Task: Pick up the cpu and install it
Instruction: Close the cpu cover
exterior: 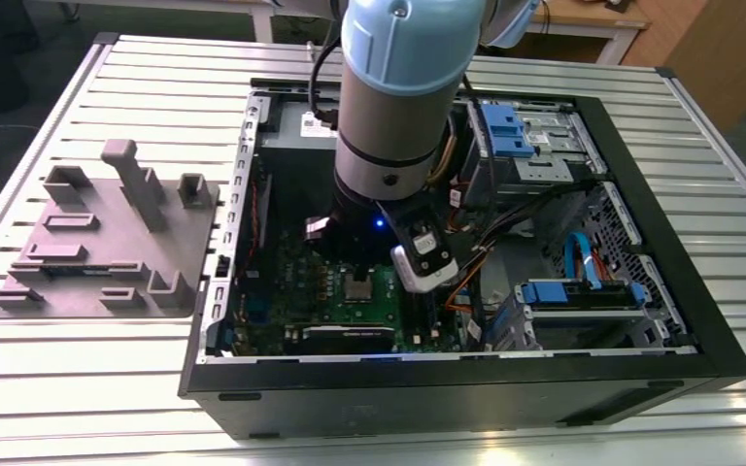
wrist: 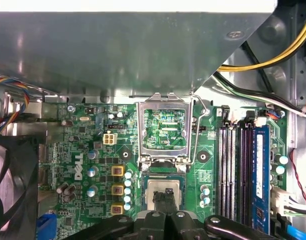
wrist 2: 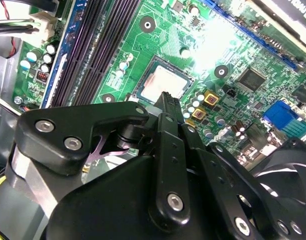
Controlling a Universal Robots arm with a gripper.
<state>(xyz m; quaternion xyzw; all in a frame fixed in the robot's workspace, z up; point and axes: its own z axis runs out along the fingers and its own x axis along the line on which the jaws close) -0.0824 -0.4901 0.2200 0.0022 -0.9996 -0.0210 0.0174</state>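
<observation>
your gripper [wrist: 168, 193] hangs right over the cpu [wrist: 155, 189], fingertips pressed together with nothing between them; whether they touch the chip you cannot tell. the cpu lies flat in its socket on the green motherboard [wrist: 88, 145], inside the open computer case [exterior: 477, 379]. the metal socket frame [wrist: 165, 105] stands tipped up just beside it, memory slots [wrist: 235, 170] run alongside, and a black fan [wrist: 8, 185] sits near. a grey fixture plate [exterior: 108, 243] lies outside the case on the table [exterior: 88, 388].
</observation>
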